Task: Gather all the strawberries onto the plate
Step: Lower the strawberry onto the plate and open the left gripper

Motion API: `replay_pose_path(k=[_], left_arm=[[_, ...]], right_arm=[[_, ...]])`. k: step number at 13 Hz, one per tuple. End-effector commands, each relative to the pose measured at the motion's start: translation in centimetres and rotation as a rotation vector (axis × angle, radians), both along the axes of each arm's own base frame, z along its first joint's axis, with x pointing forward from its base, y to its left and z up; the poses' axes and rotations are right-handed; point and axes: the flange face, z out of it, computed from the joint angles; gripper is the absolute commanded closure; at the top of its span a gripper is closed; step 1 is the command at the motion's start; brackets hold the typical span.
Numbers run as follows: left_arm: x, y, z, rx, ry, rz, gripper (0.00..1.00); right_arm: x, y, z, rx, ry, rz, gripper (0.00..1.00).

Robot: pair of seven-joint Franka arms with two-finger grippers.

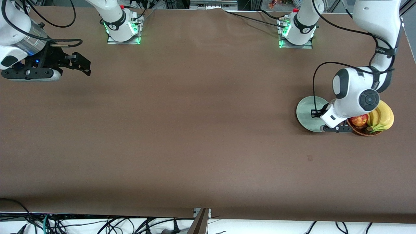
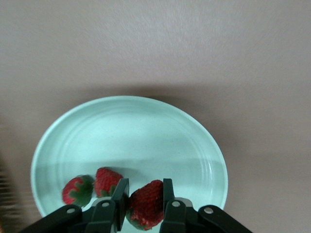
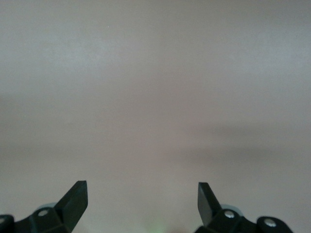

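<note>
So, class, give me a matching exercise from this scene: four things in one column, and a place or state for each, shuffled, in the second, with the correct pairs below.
Things
1. left gripper
2. right gripper
3. two loose strawberries
4. apple

Places or states
A. lying on the plate
B. in the wicker basket beside the bananas
C. open, waiting over bare table at the right arm's end
D. shut on a third strawberry over the plate

Pairs: 1-D, 2-C, 3-A, 4-B
</note>
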Motion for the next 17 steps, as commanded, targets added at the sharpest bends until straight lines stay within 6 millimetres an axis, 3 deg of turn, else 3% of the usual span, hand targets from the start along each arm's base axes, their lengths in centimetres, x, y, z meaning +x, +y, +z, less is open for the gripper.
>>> replay_pose_path(k=[1, 2, 3, 4, 7, 9, 13, 17], left_arm=[[-1.1, -0.4, -0.8, -0.016, -0.011, -0.003, 0.81], [-1.1, -0.6, -0.9, -0.017, -0.01, -0.003, 0.79], [-1.1, -0.7, -1.2, -0.016, -0.005, -0.008, 0.61], [-0.9, -0.7, -1.1, -0.016, -0.006, -0.01, 0.03], [0.2, -1.3, 0.8, -0.022, -0.029, -0.019, 0.0], [0.9, -1.5, 4.2, -0.033, -0.057, -0.018, 0.0], [1.5, -1.5, 14.2, -0.06, -0.085, -0.045, 0.0], [0.4, -1.9, 21.9, -0.085, -0.096, -0.066, 0.0]], right_arm=[[0.6, -0.9, 2.5, -0.007, -0.033, -0.002, 0.0], [0.7, -1.1, 2.5, -0.004, -0.033, -0.01, 0.0], [0.7, -1.2, 2.2, -0.006, -0.024, -0.011, 0.0], [0.9, -1.3, 1.8, -0.007, -0.012, -0.011, 0.0], [0.7, -2.2, 1.3, -0.011, 0.027, -0.017, 0.0], [0.7, -2.0, 1.3, -0.013, 0.026, -0.023, 0.0], [0.7, -2.1, 1.3, -0.012, 0.028, -0.025, 0.0], [0.7, -2.0, 1.3, -0.012, 0.028, -0.023, 0.0]])
